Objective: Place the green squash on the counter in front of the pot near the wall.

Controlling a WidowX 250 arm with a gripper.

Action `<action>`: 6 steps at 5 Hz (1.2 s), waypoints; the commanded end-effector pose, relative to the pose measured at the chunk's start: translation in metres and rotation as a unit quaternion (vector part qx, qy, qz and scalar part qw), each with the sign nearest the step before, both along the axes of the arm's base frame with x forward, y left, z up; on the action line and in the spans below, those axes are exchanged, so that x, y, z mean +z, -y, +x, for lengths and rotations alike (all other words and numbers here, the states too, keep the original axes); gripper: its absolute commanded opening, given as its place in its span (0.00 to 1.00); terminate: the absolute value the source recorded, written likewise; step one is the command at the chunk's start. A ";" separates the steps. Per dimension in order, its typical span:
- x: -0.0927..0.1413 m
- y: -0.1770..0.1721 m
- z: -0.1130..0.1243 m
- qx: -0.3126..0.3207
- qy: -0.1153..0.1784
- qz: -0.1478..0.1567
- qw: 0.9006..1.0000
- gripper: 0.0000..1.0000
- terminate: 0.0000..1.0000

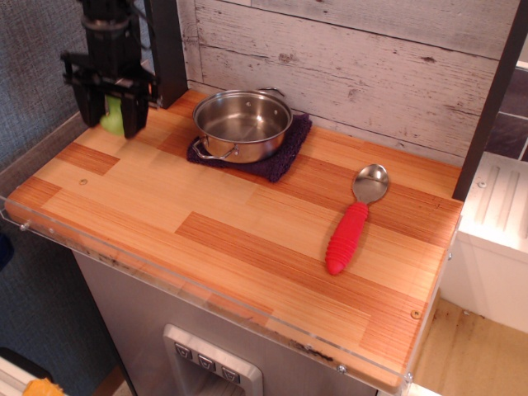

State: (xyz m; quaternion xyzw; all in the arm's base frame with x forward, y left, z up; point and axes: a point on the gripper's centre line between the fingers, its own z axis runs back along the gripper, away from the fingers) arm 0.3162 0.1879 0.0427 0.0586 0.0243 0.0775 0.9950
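My black gripper point(110, 115) hangs over the back left part of the striped wooden counter point(231, 223), to the left of the pot. It is shut on the light-green squash point(112, 120), which shows between the fingers just above the wood. The shiny steel pot point(242, 124) stands on a dark purple cloth point(280, 157) close to the whitewashed plank wall point(346, 58). The pot is empty.
A metal spoon with a red handle point(351, 227) lies on the right side of the counter. A dark post point(167, 49) stands right behind the gripper. A blue-grey fabric panel point(41, 74) bounds the left. A clear acrylic strip point(206, 307) runs along the front edge.
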 end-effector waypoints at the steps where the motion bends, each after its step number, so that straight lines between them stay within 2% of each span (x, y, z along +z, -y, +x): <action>1: -0.007 -0.010 -0.004 0.007 0.018 -0.016 1.000 0.00 0.00; 2: -0.004 -0.011 -0.004 0.011 0.014 -0.014 1.000 1.00 0.00; 3: 0.013 -0.011 -0.006 0.011 0.036 -0.003 0.999 1.00 0.00; 4: 0.048 -0.009 -0.015 0.007 0.080 0.013 0.997 1.00 0.00; 5: 0.090 0.007 -0.025 0.007 0.097 0.028 0.995 1.00 0.00; 6: 0.109 0.049 -0.025 0.022 0.077 0.021 0.997 1.00 0.00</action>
